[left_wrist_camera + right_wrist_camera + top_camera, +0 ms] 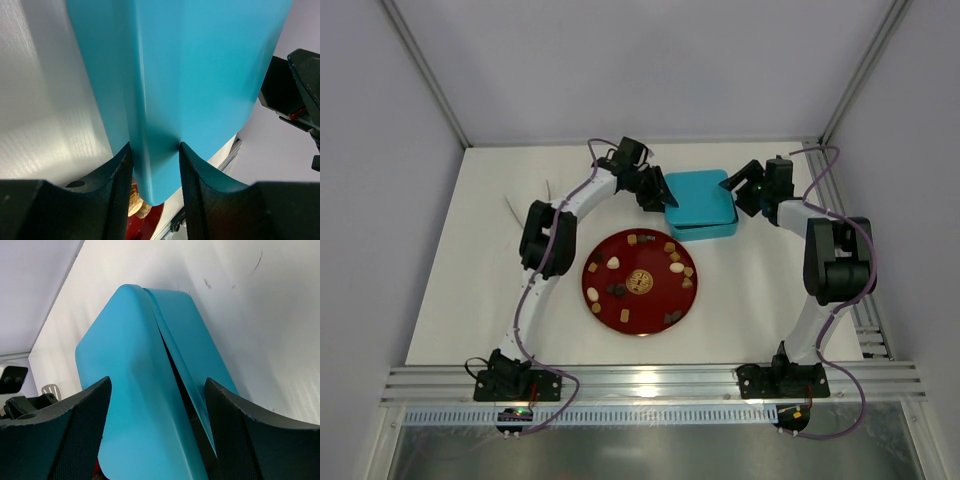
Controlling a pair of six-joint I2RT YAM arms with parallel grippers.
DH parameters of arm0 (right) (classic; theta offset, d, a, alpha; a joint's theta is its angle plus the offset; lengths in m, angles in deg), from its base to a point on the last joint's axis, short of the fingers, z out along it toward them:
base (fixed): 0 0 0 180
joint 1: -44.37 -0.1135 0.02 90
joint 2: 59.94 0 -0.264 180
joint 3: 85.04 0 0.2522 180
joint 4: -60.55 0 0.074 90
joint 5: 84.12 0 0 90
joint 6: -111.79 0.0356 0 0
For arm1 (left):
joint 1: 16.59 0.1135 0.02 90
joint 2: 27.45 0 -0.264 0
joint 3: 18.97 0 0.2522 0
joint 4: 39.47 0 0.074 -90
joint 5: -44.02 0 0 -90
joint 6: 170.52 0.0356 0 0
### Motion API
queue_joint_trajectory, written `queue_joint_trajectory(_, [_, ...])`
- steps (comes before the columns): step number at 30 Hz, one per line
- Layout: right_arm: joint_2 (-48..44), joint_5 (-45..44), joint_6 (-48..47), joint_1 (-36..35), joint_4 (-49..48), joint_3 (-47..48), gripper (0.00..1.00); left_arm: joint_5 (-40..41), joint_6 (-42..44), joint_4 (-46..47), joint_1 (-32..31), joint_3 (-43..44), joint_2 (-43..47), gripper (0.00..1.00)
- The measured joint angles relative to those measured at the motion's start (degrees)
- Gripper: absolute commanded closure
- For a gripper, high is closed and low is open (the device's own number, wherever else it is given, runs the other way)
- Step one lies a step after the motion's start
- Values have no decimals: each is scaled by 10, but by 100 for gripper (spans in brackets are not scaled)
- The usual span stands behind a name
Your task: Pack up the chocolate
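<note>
Count: two arms, one red plate (pixel 655 303), one teal box (pixel 700 205), one white table (pixel 460 300). The chocolate (pixel 677 268) comes to roughly fifteen pieces; they are too small for an exact tally.

All of it lies on the plate, ringed about the gold emblem (pixel 640 282). That is near the left gripper (pixel 658 200) and well apart from the right gripper (pixel 740 188).

The left gripper is clamped narrowly on the box's edge, with both fingers (pixel 122 175) touching it. The right gripper's jaws stand wide, straddling the opposite edge, where the lid gapes slightly.

Pad contact on the right cannot be made out. The box interior is hidden. The left wrist view shows only a couple of pieces and a sliver of plate.
</note>
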Motion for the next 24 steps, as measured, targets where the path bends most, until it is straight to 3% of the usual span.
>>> queue_joint_trajectory(24, [0, 12, 7, -9, -3, 0, 25, 28, 47, -11, -12, -44, 36, 48])
